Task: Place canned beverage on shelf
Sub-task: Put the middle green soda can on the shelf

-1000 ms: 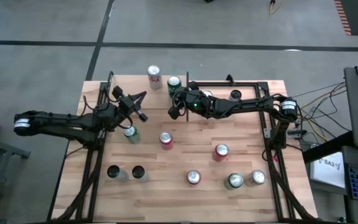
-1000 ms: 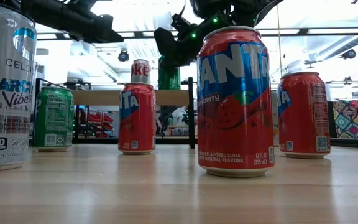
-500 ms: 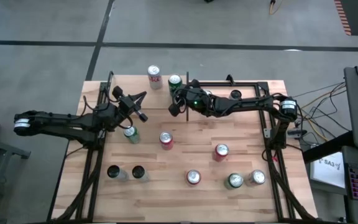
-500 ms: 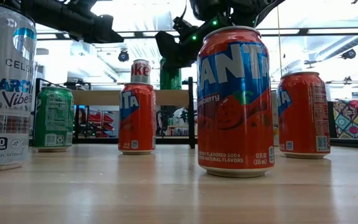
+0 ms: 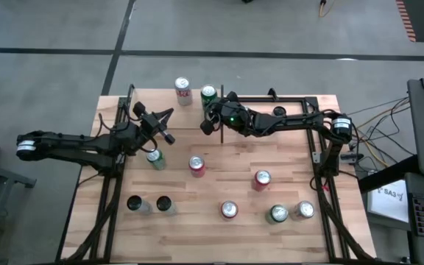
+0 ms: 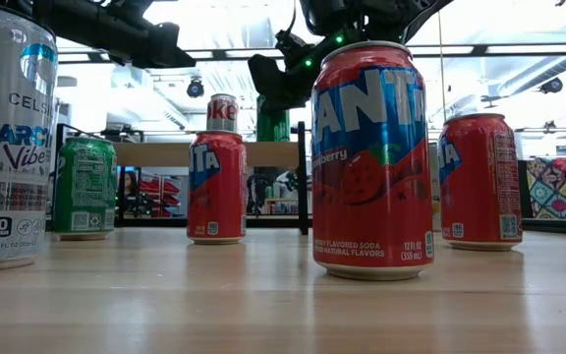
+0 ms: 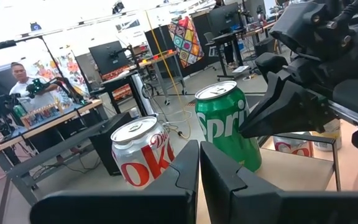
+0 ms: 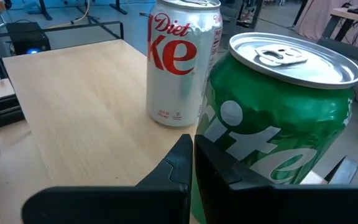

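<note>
Grey workshop floor is surrounding the plank-striped wooden tabletop point(image 5: 219, 184), and beyond it a person is being glimpsed among desks and monitors in the left wrist view. At the table's far edge the shelf point(image 5: 157, 103) is standing, a small light board edged by thin black posts, and two cans are being carried on it: a Diet Coke can point(image 5: 182, 90) and, just beside that one on the side toward the right arm, a green Sprite can point(image 5: 208, 94). The right gripper point(image 5: 206, 126) is being held close against the near side of the Sprite can, its fingers pressed together with nothing between them (in the right wrist view the green can fills the space just past the fingertips, though whether it is being touched cannot be told). The left gripper point(image 5: 169, 138) is being held near the shelf's front edge, on the side of the Diet Coke can away from the right arm, its fingers likewise pressed together on nothing. In front of the shelf, other cans are standing upright on the tabletop: a green can point(image 5: 154, 157) just beside the left gripper, a red Fanta can point(image 5: 196, 165) farther from the shelf, another red can point(image 5: 261, 179) well apart toward the right arm, and several more along the edge farthest from the shelf.
</note>
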`<state>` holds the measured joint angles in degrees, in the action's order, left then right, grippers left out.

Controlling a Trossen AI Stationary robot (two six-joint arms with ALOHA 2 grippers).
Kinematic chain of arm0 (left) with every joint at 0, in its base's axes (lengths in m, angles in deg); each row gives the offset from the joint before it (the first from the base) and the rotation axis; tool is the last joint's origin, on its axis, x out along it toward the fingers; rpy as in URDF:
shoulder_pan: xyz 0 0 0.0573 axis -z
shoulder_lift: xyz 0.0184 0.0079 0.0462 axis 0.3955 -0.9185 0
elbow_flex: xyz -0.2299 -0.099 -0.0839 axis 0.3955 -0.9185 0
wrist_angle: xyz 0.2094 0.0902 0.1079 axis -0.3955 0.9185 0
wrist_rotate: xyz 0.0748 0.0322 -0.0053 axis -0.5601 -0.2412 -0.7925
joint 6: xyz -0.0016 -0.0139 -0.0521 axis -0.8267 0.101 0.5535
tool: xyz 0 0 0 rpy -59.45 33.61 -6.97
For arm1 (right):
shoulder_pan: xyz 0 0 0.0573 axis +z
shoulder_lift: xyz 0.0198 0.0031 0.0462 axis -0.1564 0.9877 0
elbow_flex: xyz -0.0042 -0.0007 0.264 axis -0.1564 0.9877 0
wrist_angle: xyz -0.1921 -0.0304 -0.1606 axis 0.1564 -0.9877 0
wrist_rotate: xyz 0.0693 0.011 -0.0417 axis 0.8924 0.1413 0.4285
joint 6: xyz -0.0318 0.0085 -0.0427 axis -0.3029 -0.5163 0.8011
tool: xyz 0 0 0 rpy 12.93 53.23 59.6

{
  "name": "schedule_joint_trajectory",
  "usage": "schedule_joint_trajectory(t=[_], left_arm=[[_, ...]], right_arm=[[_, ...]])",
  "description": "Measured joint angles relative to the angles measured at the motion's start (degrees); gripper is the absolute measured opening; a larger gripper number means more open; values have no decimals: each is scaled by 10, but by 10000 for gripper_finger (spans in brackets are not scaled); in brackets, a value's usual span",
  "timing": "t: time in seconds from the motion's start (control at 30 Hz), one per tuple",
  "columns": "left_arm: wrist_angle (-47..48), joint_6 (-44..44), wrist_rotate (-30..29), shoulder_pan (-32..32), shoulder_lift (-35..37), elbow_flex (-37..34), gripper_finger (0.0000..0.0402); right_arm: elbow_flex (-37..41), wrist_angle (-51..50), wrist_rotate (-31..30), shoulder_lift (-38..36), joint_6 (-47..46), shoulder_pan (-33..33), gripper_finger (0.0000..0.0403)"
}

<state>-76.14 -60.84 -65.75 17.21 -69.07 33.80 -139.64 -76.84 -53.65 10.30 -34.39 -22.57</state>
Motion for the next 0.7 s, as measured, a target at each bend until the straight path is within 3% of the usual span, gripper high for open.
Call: schedule_joint_trajectory(t=[0.37,0.7], left_arm=[[0,40,4,0,0,0,0],[1,98,64,0,0,0,0]], right_arm=[[1,-5,10,-13,18,22,9],[1,-16,10,-26,48,48,9]])
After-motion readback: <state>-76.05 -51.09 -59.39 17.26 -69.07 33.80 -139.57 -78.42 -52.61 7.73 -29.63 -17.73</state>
